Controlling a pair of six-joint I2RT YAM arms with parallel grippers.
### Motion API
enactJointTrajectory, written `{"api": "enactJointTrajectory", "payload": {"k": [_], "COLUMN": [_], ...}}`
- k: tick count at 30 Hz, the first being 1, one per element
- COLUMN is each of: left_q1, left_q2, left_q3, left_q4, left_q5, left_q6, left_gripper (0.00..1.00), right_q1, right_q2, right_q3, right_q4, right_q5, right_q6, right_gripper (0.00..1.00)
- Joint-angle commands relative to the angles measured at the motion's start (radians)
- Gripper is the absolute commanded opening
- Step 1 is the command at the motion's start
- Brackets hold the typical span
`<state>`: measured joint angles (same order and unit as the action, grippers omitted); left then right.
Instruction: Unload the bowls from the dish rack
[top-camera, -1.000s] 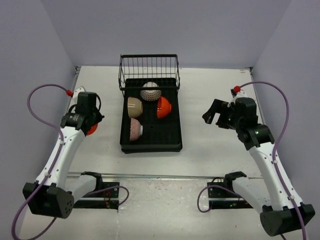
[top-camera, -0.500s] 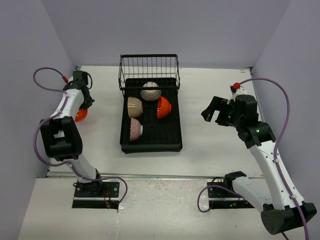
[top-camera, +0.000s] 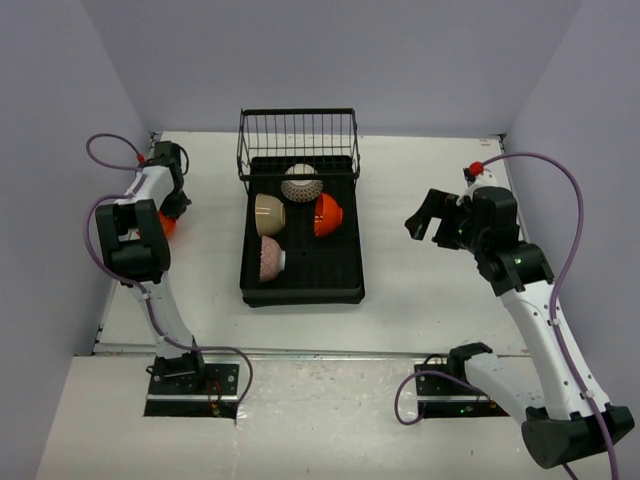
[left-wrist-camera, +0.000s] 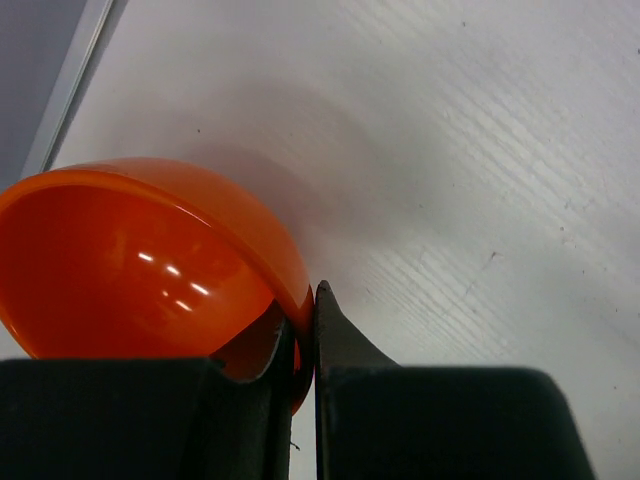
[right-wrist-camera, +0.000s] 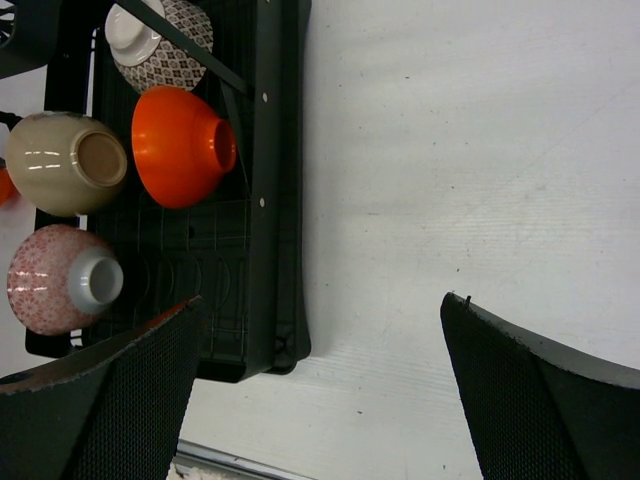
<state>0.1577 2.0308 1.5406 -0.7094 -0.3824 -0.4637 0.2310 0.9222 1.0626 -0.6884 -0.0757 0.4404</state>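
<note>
Top external view: the dish rack (top-camera: 300, 270) sits mid-desk (top-camera: 420, 290), with its wire basket (top-camera: 298, 140) at the far end. Four bowls lie on its pegged floor. A patterned bowl (top-camera: 301, 183) is nearest the basket, then a beige bowl (top-camera: 270, 214) and an orange bowl (top-camera: 328, 215) side by side. A pink speckled bowl (top-camera: 270, 257) lies closest to the arms, on the left.

Well apart from the rack, near the desk's left edge, the left fingers (left-wrist-camera: 345, 350) are clamped on the rim of a second orange bowl (left-wrist-camera: 150, 250), one inside and one outside. Whether this bowl touches the desk is unclear. The right fingers (right-wrist-camera: 110, 390) stand wide apart, holding nothing, to the right of the rack.
</note>
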Motion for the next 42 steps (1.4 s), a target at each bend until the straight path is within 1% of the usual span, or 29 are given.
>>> {"api": "enactJointTrajectory", "payload": {"k": [1, 6, 7, 11, 12, 17, 18, 20, 22, 23, 24, 27, 29, 30, 32, 33, 35, 36, 38, 39, 40, 41, 42], "left_q1": [0.029, 0.042, 0.043, 0.048, 0.049, 0.057, 0.057, 0.059, 0.06, 0.06, 0.06, 0.062, 0.062, 0.063, 0.06, 0.06, 0.059, 0.057, 0.051, 0.043, 0.042, 0.031, -0.015], "left_q2": [0.012, 0.063, 0.066, 0.068, 0.068, 0.08, 0.081, 0.077, 0.056, 0.034, 0.034, -0.033, -0.084, -0.145, -0.211, -0.274, -0.335, -0.4, -0.467, -0.536, -0.569, -0.593, -0.636], "left_q3": [0.088, 0.145, 0.144, 0.127, 0.124, 0.127, 0.128, 0.124, 0.112, 0.099, 0.099, 0.092, 0.052, 0.012, -0.034, -0.074, -0.111, -0.158, -0.209, -0.264, -0.29, -0.313, -0.357], "left_q4": [0.004, -0.027, -0.028, -0.019, -0.021, -0.024, -0.025, -0.024, -0.021, -0.009, -0.009, -0.016, -0.003, 0.01, 0.033, 0.043, 0.048, 0.057, 0.068, 0.079, 0.08, 0.074, 0.067], "left_q5": [-0.038, -0.023, -0.012, 0.01, 0.016, 0.036, 0.036, 0.043, 0.04, 0.048, 0.048, 0.05, 0.079, 0.094, 0.144, 0.157, 0.201, 0.242, 0.287, 0.35, 0.381, 0.419, 0.453], "left_q6": [0.04, 0.051, 0.051, 0.05, 0.048, 0.054, 0.054, 0.051, 0.045, 0.045, 0.045, 0.031, 0.004, -0.019, -0.039, -0.055, -0.065, -0.076, -0.087, -0.096, -0.098, -0.098, -0.095], "left_gripper": [0.0, 0.0, 0.04, 0.09, 0.12, 0.18, 0.23, 0.28, 0.37, 0.49, 0.55, 0.65, 0.68, 0.72, 0.75, 0.76, 0.77, 0.77, 0.78, 0.78, 0.78, 0.77, 0.77], "right_q1": [0.004, 0.005, 0.005, 0.002, 0.005, 0.005, 0.005, 0.004, 0.005, 0.005, 0.005, 0.007, 0.005, 0.005, 0.005, 0.005, 0.005, 0.007, 0.005, 0.005, 0.005, 0.005, 0.005], "right_q2": [-0.006, -0.008, -0.008, -0.009, -0.008, -0.016, -0.022, -0.026, -0.032, -0.036, -0.036, -0.045, -0.048, -0.049, -0.054, -0.057, -0.059, -0.057, -0.052, -0.051, -0.046, -0.036, -0.03], "right_q3": [0.037, 0.03, 0.028, 0.033, 0.034, 0.039, 0.037, 0.037, 0.036, 0.036, 0.036, 0.036, 0.036, 0.036, 0.037, 0.037, 0.034, 0.036, 0.033, 0.033, 0.031, 0.033, 0.034], "right_q4": [-0.005, -0.011, -0.011, -0.013, -0.013, -0.022, -0.022, -0.028, -0.031, -0.033, -0.033, -0.031, -0.033, -0.034, -0.036, -0.036, -0.039, -0.039, -0.042, -0.039, -0.036, -0.034, -0.033], "right_q5": [0.024, 0.027, 0.027, 0.025, 0.025, 0.022, 0.022, 0.022, 0.019, 0.016, 0.016, 0.01, 0.005, 0.002, -0.007, -0.007, -0.013, -0.015, -0.021, -0.024, -0.029, -0.035, -0.044], "right_q6": [-0.012, -0.002, 0.0, 0.004, 0.004, 0.006, 0.006, 0.006, 0.007, 0.009, 0.009, 0.012, 0.017, 0.018, 0.021, 0.021, 0.02, 0.018, 0.014, 0.014, 0.014, 0.014, 0.014], "right_gripper": [0.99, 0.99, 0.99, 0.99, 0.99, 0.99, 0.99, 0.99, 0.99, 0.99, 0.99, 0.99, 0.99, 0.99, 0.99, 0.99, 0.99, 0.99, 0.99, 0.99, 0.99, 0.99, 0.99]}}
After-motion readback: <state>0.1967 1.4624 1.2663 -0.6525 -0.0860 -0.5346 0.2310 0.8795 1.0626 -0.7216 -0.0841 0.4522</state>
